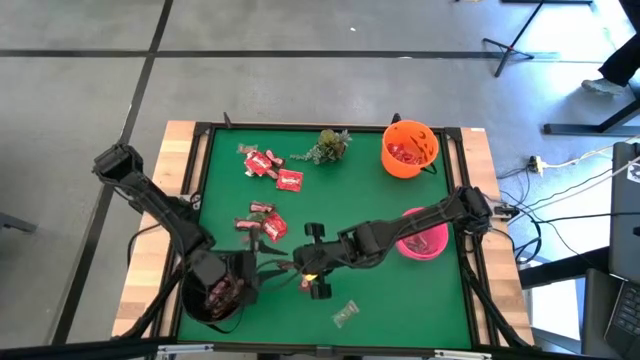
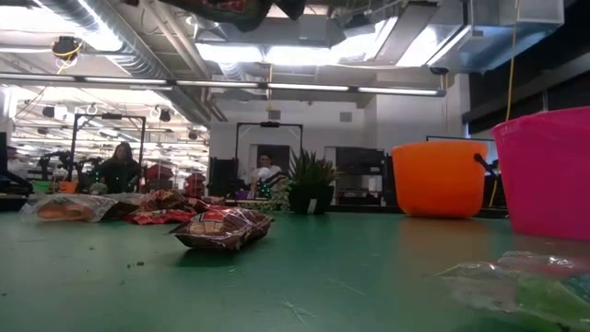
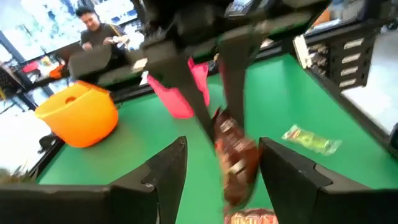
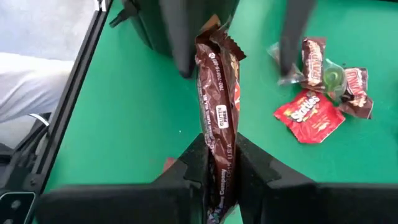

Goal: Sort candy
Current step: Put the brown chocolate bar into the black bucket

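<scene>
Right gripper is pinched nearly shut on a dark brown candy bar, which sticks out ahead of the fingers between the left gripper's spread, empty fingers. Judging: light, crinkly, slippery wrapper; grip mid-body, not the crimped ends.

Bright overhead ceiling strip lights flare white in the low view, the green felt-topped bench shows only soft shadows, and the left wrist view is motion-blurred in part.
</scene>
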### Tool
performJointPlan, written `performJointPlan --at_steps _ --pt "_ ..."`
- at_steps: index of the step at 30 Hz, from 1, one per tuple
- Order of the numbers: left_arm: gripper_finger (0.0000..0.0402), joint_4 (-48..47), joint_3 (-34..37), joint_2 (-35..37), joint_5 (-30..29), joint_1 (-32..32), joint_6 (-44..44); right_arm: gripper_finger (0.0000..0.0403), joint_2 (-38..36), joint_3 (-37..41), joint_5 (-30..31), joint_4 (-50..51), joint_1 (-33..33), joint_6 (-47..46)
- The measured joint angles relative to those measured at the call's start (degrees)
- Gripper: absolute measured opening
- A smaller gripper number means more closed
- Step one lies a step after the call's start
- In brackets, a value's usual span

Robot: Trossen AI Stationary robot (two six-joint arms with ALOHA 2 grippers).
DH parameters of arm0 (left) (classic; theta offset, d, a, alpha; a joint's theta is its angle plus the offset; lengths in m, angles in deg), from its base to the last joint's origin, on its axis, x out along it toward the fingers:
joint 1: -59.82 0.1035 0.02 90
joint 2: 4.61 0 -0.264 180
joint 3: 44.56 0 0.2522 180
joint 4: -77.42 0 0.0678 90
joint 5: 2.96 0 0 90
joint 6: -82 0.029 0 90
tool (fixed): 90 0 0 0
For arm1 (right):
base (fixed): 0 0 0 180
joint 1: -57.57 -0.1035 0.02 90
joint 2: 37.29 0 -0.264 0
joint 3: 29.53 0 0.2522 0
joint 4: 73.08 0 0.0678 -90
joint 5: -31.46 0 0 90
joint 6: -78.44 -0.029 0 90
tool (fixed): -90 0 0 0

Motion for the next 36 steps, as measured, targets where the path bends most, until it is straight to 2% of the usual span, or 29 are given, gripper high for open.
performJointPlan --at_steps 7,14,18,26,29,31,36 --pt "0.0188 -1.57 0.0 0.0 3.15 1.8 -2.76 0.0049 -0.06 0.0 0.07 -1.3 0.0 -0.01" --pt "0.0184 -1.43 0.0 -0.33 3.88 1.72 -2.79 0.0049 -0.09 0.01 0.02 -4.52 -0.02 0.87" --pt "0.0156 -1.4 0.0 -0.39 3.88 1.57 -2.75 0.0049 -0.09 0.0 0.02 -4.61 -0.04 0.89" --pt "0.0065 -1.25 0.0 -0.39 3.71 0.39 -2.71 0.0049 -0.09 0.0 -0.02 -5.19 -0.02 1.28" --pt "0.0038 -0.95 -0.01 -0.33 4.07 -0.1 -2.72 0.0052 -0.09 0.04 -3.21 -6.83 -0.07 3.92" --pt "0.0029 -0.9 -0.09 -0.28 4.56 -0.45 -2.71 0.0065 -0.09 0.09 -5.54 -7.95 0.0 4.23" --pt "0.0032 -1.14 -0.09 1.9 5.51 -0.49 -2.39 0.0122 -0.92 0.09 -5.78 -8.8 -0.13 4.23"
